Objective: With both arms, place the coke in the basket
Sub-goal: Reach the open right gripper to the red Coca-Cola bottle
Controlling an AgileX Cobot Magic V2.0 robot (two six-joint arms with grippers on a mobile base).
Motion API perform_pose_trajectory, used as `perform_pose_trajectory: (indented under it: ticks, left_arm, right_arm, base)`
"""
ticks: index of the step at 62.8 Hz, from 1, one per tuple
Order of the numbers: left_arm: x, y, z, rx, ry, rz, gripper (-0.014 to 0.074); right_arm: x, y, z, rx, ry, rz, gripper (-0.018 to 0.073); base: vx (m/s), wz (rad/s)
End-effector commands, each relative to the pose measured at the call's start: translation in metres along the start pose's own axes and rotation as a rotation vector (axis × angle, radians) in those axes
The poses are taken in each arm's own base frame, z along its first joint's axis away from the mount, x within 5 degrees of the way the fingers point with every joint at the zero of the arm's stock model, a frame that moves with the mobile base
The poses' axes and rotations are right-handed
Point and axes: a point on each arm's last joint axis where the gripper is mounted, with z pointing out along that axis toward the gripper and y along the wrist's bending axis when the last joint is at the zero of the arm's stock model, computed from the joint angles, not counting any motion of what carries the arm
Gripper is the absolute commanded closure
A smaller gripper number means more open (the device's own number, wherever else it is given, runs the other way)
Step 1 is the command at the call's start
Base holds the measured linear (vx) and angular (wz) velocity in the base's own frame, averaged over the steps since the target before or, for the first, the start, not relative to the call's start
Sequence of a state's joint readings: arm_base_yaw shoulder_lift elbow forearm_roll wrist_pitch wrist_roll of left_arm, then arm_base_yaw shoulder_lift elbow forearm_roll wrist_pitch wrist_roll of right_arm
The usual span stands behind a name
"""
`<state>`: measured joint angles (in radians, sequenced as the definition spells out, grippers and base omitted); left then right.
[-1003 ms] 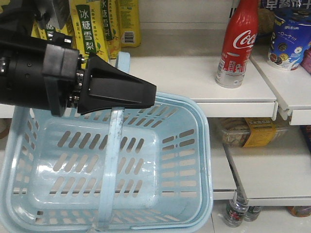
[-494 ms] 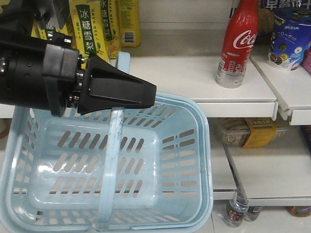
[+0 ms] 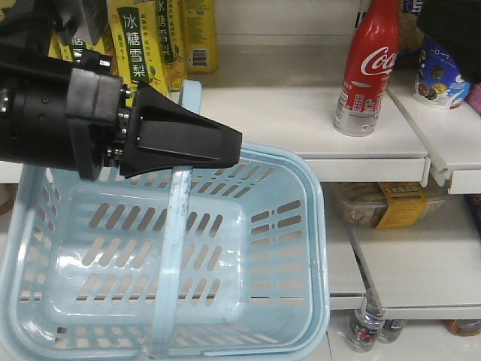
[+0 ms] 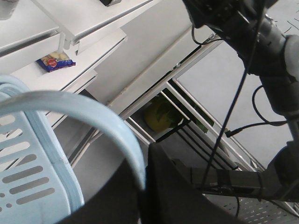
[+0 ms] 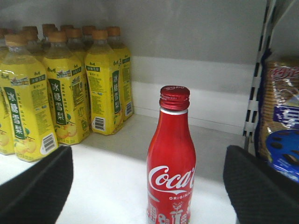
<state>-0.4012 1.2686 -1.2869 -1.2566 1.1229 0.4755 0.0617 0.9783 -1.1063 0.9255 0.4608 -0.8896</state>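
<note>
The coke (image 3: 368,68) stands upright on the white shelf (image 3: 285,113), to the right of and above the basket (image 3: 282,248). The light blue basket hangs in front of the shelf. My left gripper (image 3: 229,147) is shut on its strap handle (image 3: 174,226). In the left wrist view the handle (image 4: 93,112) arcs down between the shut jaws of the left gripper (image 4: 145,175). My right gripper (image 5: 147,161) is open, its black pads (image 5: 39,186) on either side of the coke (image 5: 171,158), which stands a little ahead, untouched. A dark part of my right arm (image 3: 455,30) shows top right.
Yellow pear-drink bottles (image 3: 143,37) (image 5: 60,98) line the shelf's back left. Blue snack packs (image 3: 443,71) (image 5: 280,135) sit right of the coke behind a shelf divider. A wrapped pack (image 3: 383,203) lies on the lower shelf, with dark bottles (image 3: 364,327) below.
A dark part of my right arm has come into the top right corner of the front view. The basket, the left gripper and the coke have not moved.
</note>
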Motion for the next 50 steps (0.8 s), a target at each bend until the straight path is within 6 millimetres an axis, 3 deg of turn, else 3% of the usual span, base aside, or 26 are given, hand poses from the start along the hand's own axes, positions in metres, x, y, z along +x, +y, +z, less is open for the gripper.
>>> perform_pose_trajectory:
  ticks: [1,13,33,50]
  left_arm:
    - [-0.006,-0.02,-0.007,0.061,-0.081,0.044,0.0603]
    - [-0.006,-0.02,-0.007,0.061,-0.081,0.044,0.0603]
    - [-0.006,-0.02,-0.007,0.061,-0.081,0.044,0.0603]
    - [-0.006,-0.021,-0.007,0.061,-0.083,0.045,0.0603]
  right_arm:
    - [-0.012,-0.006,0.009,0.026,-0.077,-0.009,-0.0055]
    - [-0.008,-0.015,0.033,0.024,-0.102,0.004,-0.0052]
    - [-0.021,-0.025,0.068,-0.016,-0.13,0.02,-0.0046]
    - [-0.015,-0.033,0.097,-0.044,-0.091,0.033,-0.0037]
  base:
    - [0.0,0.0]
    - [0.0,0.0]
    - [0.0,0.0]
    - [0.0,0.0]
